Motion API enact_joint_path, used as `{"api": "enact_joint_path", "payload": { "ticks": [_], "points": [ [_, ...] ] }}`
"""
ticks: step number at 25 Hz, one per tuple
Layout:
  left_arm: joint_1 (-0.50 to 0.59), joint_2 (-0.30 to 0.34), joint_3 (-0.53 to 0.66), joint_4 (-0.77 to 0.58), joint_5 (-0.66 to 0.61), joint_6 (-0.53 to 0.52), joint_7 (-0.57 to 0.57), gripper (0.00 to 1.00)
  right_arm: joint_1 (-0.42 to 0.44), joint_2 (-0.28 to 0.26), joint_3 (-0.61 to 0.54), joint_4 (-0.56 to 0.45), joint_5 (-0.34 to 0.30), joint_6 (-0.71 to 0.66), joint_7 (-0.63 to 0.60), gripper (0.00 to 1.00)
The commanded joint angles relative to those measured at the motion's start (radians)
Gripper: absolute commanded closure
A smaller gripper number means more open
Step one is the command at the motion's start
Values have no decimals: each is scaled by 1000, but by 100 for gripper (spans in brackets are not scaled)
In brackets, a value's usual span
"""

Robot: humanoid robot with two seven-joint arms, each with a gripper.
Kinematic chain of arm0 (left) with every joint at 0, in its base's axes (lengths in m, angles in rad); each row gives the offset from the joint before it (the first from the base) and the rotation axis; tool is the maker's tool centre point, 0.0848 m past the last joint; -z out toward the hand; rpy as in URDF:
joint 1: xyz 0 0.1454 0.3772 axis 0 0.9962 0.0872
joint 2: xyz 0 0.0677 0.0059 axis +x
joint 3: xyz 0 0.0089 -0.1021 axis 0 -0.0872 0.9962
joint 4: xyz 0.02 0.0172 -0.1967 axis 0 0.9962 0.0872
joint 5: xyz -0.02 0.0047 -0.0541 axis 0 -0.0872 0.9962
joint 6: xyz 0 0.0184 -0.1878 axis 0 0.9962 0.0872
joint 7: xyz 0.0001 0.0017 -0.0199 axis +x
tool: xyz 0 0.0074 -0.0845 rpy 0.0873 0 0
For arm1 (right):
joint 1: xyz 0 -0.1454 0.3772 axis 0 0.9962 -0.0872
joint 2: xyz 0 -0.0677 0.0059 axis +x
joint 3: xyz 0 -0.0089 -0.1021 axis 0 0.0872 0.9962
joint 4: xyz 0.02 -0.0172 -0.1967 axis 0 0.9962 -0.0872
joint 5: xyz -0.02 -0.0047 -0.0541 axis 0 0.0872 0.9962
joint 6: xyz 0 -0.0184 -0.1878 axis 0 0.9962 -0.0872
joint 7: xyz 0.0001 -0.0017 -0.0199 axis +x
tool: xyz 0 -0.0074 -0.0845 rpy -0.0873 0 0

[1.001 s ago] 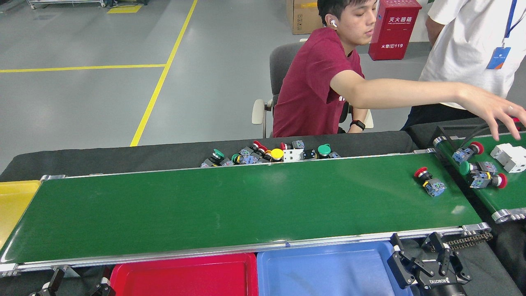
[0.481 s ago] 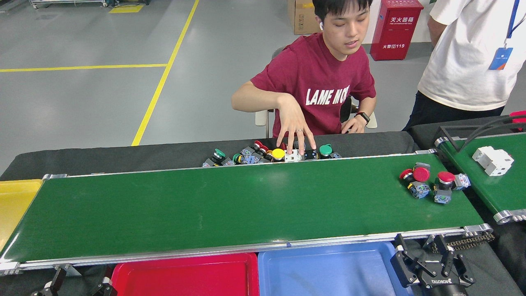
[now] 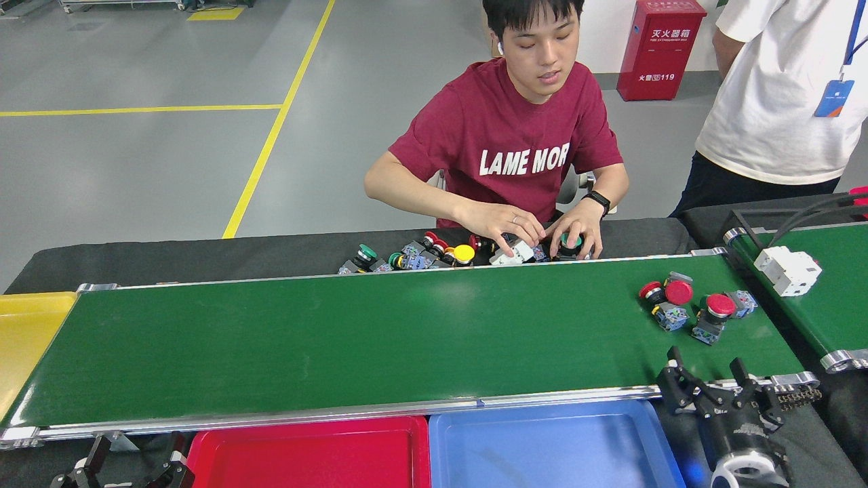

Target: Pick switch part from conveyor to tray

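Three red switch parts (image 3: 685, 306) clustered on conveyor (image 3: 339, 339), just beyond right gripper (image 3: 720, 385).
Right fingers (image 3: 678, 379) spread wide, empty; left gripper (image 3: 125, 468) far off, spread unclear.

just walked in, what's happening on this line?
A small cluster of red-capped switch parts lies at the right end of the conveyor. The right gripper is open at the belt's near edge, just short of them, holding nothing. The left gripper sits low by the red tray; its state is unclear. The red tray and blue tray show no parts. A seated person has both hands in a pile of spare switches behind the belt.
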Motion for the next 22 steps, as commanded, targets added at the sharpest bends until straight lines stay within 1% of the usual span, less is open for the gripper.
{"api": "enact_joint_path", "payload": {
  "ticks": [1,2,5,8,11,13,14,17,18,19,20,21,22],
  "points": [
    [-10,10,2,-13,2,-1,6,0,-41,-11,3,32,1,19,0,1],
    [-14,10,0,-13,2,-2,6,0,-57,-9,16,52,2,22,0,1],
    [-25,13,-1,-11,1,-2,6,0,-119,-6,112,138,1,51,-5,1],
    [-26,13,-1,-11,1,-2,6,0,-208,3,220,221,-1,110,-8,1],
    [-28,13,-1,-10,1,-2,6,0,-255,15,282,243,-4,142,-8,1],
    [-28,13,-1,-10,1,-2,6,0,-257,15,293,249,-5,145,-3,3],
    [-28,13,-1,-11,1,-2,6,0,-257,14,293,253,-7,139,3,8],
    [-28,13,-1,-11,1,-2,6,0,-257,0,295,264,-16,103,46,38],
    [-28,13,-1,-11,1,-2,8,0,-255,-8,293,263,-18,48,48,55],
    [-28,13,-1,-11,1,-2,6,0,-255,-9,289,264,-21,-10,52,67],
    [-28,13,-1,-11,1,-2,6,0,-254,-8,286,264,-24,-48,52,77],
    [-26,13,-1,-11,1,-2,6,0,-254,-6,286,259,-25,-59,52,88],
    [-26,13,-1,-11,1,-2,6,0,-254,-8,286,256,-27,-62,52,94]
  ]
}}
